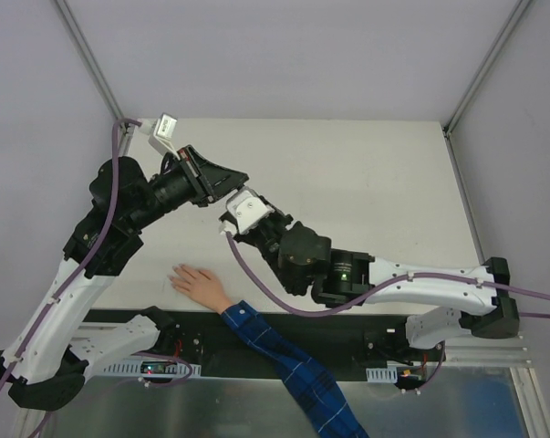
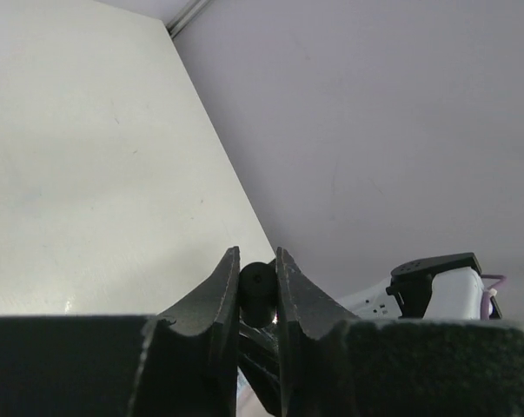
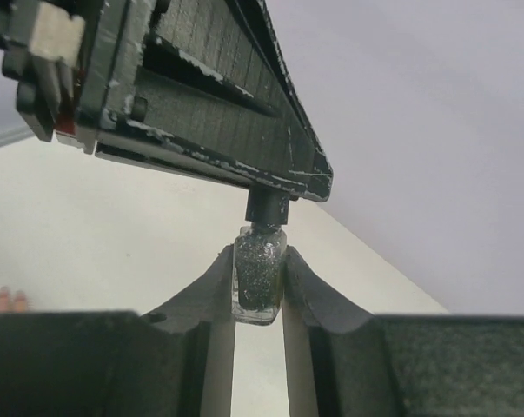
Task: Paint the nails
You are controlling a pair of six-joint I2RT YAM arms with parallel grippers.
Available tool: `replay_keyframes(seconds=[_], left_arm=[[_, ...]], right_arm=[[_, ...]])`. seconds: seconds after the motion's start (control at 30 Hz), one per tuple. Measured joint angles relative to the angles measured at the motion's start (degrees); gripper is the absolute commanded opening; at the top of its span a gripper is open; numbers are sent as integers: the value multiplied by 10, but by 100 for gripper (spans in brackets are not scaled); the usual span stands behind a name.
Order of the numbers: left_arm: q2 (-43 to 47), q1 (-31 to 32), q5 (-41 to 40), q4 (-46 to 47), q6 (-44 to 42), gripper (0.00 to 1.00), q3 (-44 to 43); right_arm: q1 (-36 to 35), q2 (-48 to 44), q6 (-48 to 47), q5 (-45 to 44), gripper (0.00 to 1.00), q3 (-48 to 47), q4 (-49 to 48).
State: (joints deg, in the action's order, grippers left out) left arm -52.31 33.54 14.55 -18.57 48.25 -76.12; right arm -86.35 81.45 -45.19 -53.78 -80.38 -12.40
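Nails (image 1: 177, 273) sit at the fingertips of the pale hand (image 1: 202, 283), which lies flat with its fingers spread on the near-left part of the table (image 1: 375, 192). Nail detail is too small to resolve. Its arm wears a blue plaid sleeve (image 1: 293, 365) and crosses the near edge. A purple cable (image 1: 256, 285) loops just right of the hand. Farther in, the right gripper (image 3: 260, 256) is clamped on a glittery dark bottle (image 3: 260, 287), and the left gripper (image 2: 257, 259) is clenched on the bottle's black cap (image 2: 257, 294). Both are well apart from the hand.
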Motion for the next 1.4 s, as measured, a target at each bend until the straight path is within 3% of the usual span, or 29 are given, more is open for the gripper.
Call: replay_keyframes(seconds=[0.03, 0.13, 0.27, 0.43, 0.57, 0.8, 0.9, 1.03, 1.07, 1.13, 1.17, 1.23, 1.3, 1.4], left_arm=[[2, 3, 0, -1, 2, 50, 1], [9, 3, 4, 0, -2, 82, 5], [20, 2, 11, 2, -16, 95, 23], [41, 2, 32, 4, -51, 99, 30], [65, 2, 62, 27, -81, 97, 39], [66, 2, 151, 103, -91, 86, 63], [62, 3, 170, 124, -90, 74, 70], [55, 2, 187, 143, -88, 39, 70], [53, 2, 193, 150, -90, 23, 70], [50, 2, 200, 158, -90, 13, 70], [47, 2, 201, 161, -97, 0, 70], [43, 2, 198, 163, -101, 0, 70], [39, 1, 183, 154, -101, 0, 69], [37, -2, 148, 129, -96, 0, 55]], right_arm=[[6, -18, 17, 32, 0, 12, 9], [23, -64, 67, 127, 0, 39, 34], [63, -111, 143, 263, 0, 52, 71], [144, -162, 248, 415, 0, 94, 99], [242, -184, 352, 593, 0, 114, 107], [327, -166, 522, 824, 0, 126, 18], [328, -151, 567, 874, 0, 126, -22], [330, -136, 607, 912, 0, 126, -64], [330, -133, 612, 916, 0, 127, -71], [331, -131, 616, 915, 0, 128, -79], [331, -131, 617, 912, 0, 130, -80], [319, -137, 590, 874, 0, 130, -66], [281, -146, 524, 778, 0, 122, -16], [124, -130, 362, 425, 0, 66, 69]])
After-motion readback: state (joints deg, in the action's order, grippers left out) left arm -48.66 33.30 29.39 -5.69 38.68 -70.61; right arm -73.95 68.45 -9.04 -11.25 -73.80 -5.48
